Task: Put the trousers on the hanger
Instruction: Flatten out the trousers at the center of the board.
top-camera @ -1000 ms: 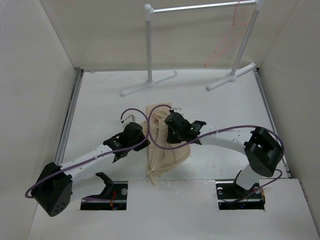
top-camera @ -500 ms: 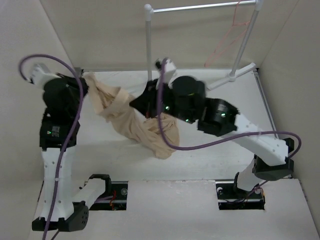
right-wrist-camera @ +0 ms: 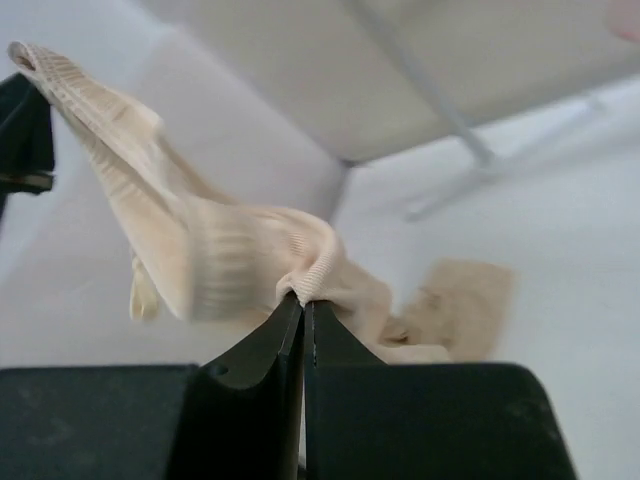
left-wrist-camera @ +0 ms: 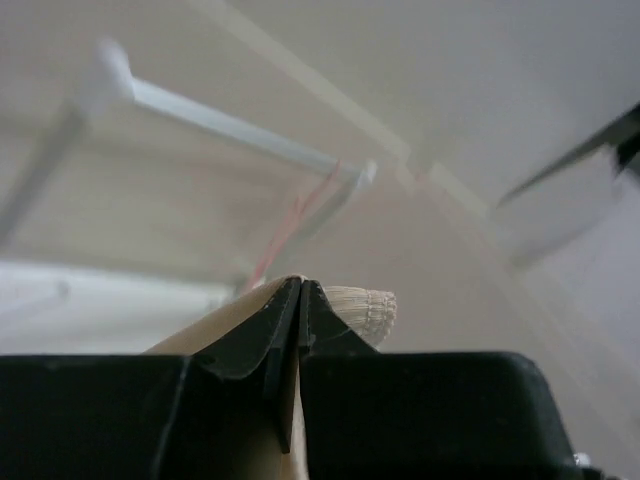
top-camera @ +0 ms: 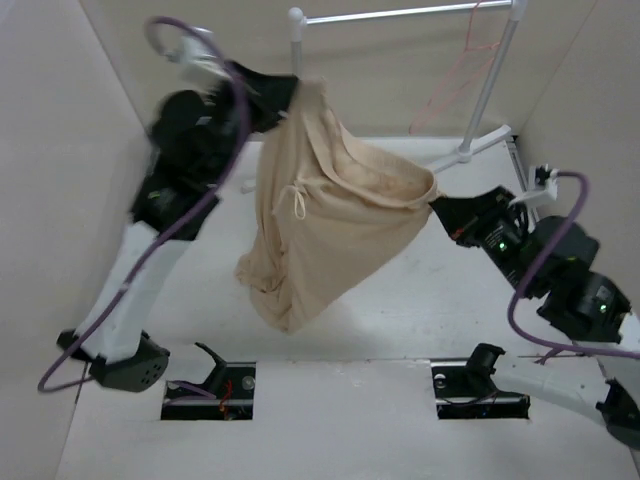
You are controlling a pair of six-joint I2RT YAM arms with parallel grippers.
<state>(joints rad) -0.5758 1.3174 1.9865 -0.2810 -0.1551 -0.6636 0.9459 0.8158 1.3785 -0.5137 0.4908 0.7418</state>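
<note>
The tan trousers point(top-camera: 320, 215) hang in the air, stretched by the waistband between both arms, their legs drooping toward the table. My left gripper point(top-camera: 292, 95) is shut on one waistband corner, high up near the rack's left post. My right gripper point(top-camera: 440, 207) is shut on the other corner, lower and to the right. In the left wrist view the ribbed band point(left-wrist-camera: 362, 308) pokes out past the left gripper point(left-wrist-camera: 302, 284). In the right wrist view the right gripper point(right-wrist-camera: 302, 298) pinches the band, the trousers point(right-wrist-camera: 215, 245) trailing away. The thin pink hanger point(top-camera: 460, 75) hangs from the rack's right end, also blurred as the hanger point(left-wrist-camera: 290, 225).
A white tubular garment rack point(top-camera: 400, 15) stands at the back of the table on two feet point(top-camera: 295, 168). Beige walls close in the left, back and right sides. Two dark cut-outs point(top-camera: 210, 385) for the arm bases sit in the near ledge.
Both arms have lifted the trousers off the table and spread them apart: the left rose toward the rack's left post, the right swung out to the right. The right gripper closed on the waistband.
</note>
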